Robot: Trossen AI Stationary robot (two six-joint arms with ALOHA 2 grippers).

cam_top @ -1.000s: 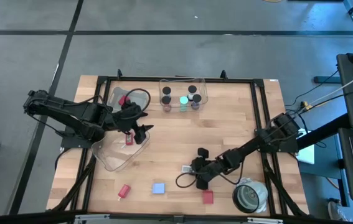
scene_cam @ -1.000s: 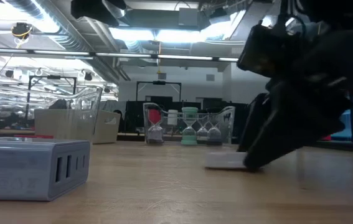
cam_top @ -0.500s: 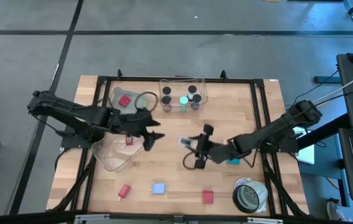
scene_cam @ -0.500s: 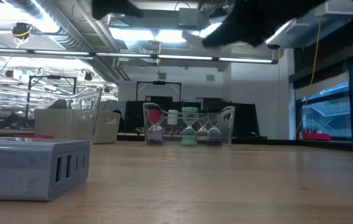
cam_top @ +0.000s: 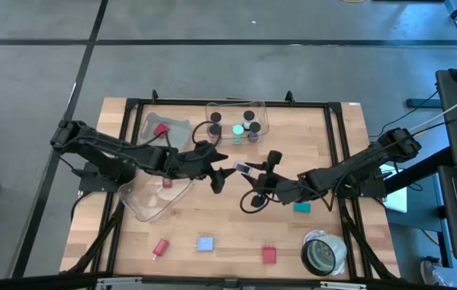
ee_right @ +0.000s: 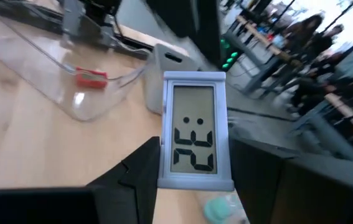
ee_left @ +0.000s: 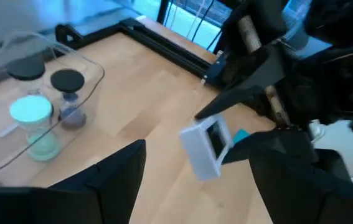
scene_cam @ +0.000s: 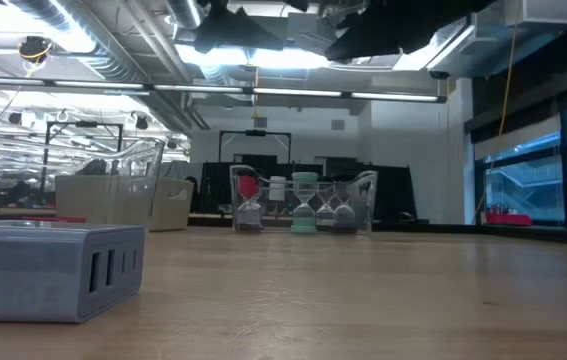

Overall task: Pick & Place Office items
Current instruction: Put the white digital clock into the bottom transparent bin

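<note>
My right gripper [cam_top: 250,171] is shut on a small white display unit [cam_top: 242,168] above the table's middle; the right wrist view shows its grey screen with digits [ee_right: 195,143]. My left gripper [cam_top: 221,171] is open and faces the unit from the table's left, its fingers [ee_left: 111,174] spread wide just short of it [ee_left: 206,148]. A red block [cam_top: 160,247], a blue-grey block [cam_top: 205,243], a second red block [cam_top: 269,254] and a teal block [cam_top: 301,207] lie on the table's near half. My right gripper pinches the white unit by its two long side edges [ee_right: 162,177] between its two fingers, at the end nearest the wrist. The fingers come roughly level from the table's right and lie along the unit. The unit is lifted clear of the table, its screen facing the wrist camera.
A clear bin [cam_top: 237,121] with black-capped cylinders and a cyan-topped one stands at the far middle. An upright clear bin [cam_top: 151,197] at the left holds a red piece [cam_top: 166,182]; another red piece [cam_top: 161,130] lies behind it. A grey-white roll [cam_top: 323,254] sits near right.
My right gripper has lifted the white unit off the table's near part and carried it up and toward the far edge, to above the middle. My left gripper has gone from over the left bin toward the table's right, up to the unit, staying open.
</note>
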